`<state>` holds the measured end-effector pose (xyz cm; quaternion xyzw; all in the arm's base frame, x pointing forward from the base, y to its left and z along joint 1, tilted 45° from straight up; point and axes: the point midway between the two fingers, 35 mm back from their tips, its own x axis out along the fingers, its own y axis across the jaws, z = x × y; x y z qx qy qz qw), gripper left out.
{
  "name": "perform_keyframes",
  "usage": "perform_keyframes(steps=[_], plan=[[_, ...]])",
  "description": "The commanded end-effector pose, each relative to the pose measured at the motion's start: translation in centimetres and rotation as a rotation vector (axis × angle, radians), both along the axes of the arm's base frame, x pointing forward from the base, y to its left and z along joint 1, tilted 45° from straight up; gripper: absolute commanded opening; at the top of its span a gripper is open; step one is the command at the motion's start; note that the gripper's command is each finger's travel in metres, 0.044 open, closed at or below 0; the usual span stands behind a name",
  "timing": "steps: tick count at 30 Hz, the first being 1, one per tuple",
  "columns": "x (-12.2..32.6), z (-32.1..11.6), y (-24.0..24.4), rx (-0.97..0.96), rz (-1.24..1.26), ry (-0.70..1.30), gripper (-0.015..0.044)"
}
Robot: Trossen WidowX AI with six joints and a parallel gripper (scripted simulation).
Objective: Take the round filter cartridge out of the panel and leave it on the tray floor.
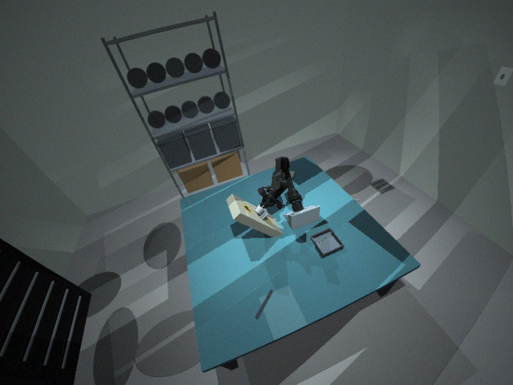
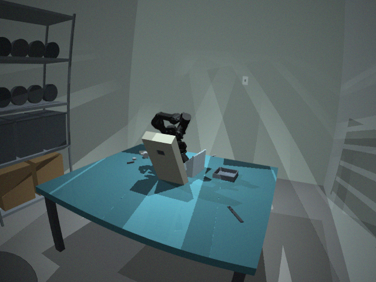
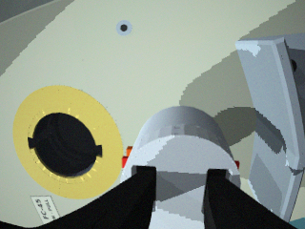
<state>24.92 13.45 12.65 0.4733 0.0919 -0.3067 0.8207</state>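
The round white-grey filter cartridge [image 1: 261,212] [image 3: 181,125] is out of its hole. My gripper [image 1: 262,208] [image 3: 180,180] is shut on it, with the dark fingertips in its face. Small red parts show beside the cartridge in the wrist view. The cream service panel [image 1: 238,212] [image 2: 168,164] [image 3: 152,67] leans back on the table. Its open socket [image 3: 64,144] is black inside a yellow ring [image 3: 24,126], left of the cartridge in the wrist view. The grey tray [image 1: 329,242] [image 2: 225,173] is empty. The panel hides the cartridge in the exterior view.
A pale upright plate [image 1: 304,217] [image 2: 198,164] [image 3: 267,95] stands beside the panel, on the tray's side. A dark flat bar [image 1: 264,304] [image 2: 235,214] lies on the teal table [image 1: 232,314] [image 2: 100,206]. Small items [image 2: 133,158] lie behind the panel in the exterior view.
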Motion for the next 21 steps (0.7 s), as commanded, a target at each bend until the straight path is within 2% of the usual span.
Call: perform_keyframes(steps=[1,8,15,19,21], plan=[[0.0,0.0,0.0,-0.001,0.000,0.001,0.0101],[-0.2,0.0,-0.3,0.009,-0.002,-0.013,0.0101],[3.3,4.2,3.9,0.009,-0.002,-0.014,0.0101],[3.6,4.6,4.4,0.009,-0.002,-0.014,0.0101],[3.7,5.0,4.8,0.011,-0.002,-0.014,0.0153]])
